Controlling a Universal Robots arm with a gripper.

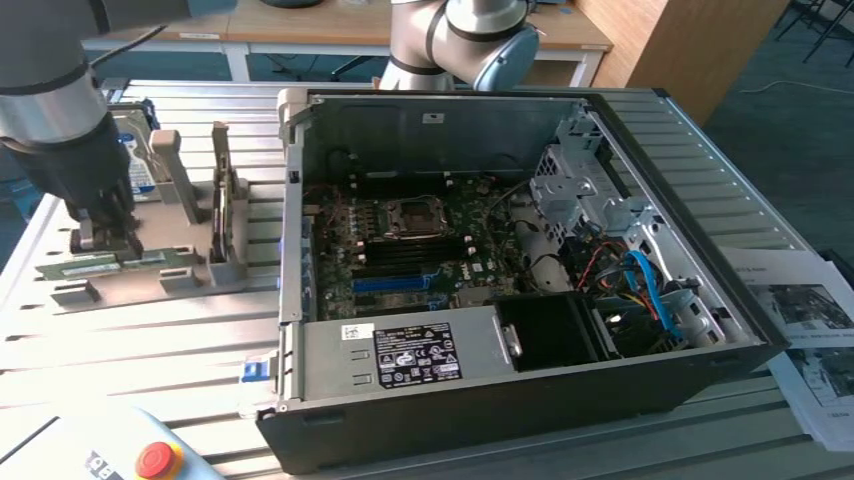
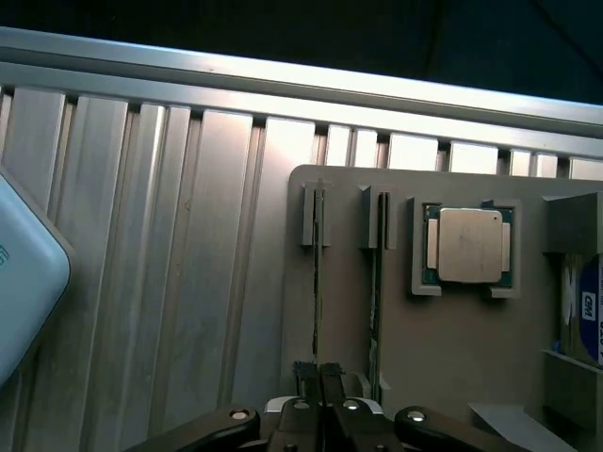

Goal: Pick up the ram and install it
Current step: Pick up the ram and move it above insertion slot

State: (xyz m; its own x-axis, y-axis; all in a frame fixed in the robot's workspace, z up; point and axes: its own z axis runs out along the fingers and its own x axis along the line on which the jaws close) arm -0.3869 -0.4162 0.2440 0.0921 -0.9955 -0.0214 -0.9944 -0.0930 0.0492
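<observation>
In the exterior view, you have the gripper down at the grey holder on the worktop, left of the open computer case. It is closed on the ram. In the wrist view, your gripper pinches the ram edge-on just above its slot, with the silver processor well apart.

1. Computer case lies open at the centre of the counter, with the motherboard on its floor.
2. Holder rests on the counter at the exterior view's left of the case.
3. Ram hangs on edge just above a holder slot, pinched near its middle by the tool.
4. Processor lies in a holder recess beside the slots.
5. Papers lie at the exterior view's right of the case.
</observation>
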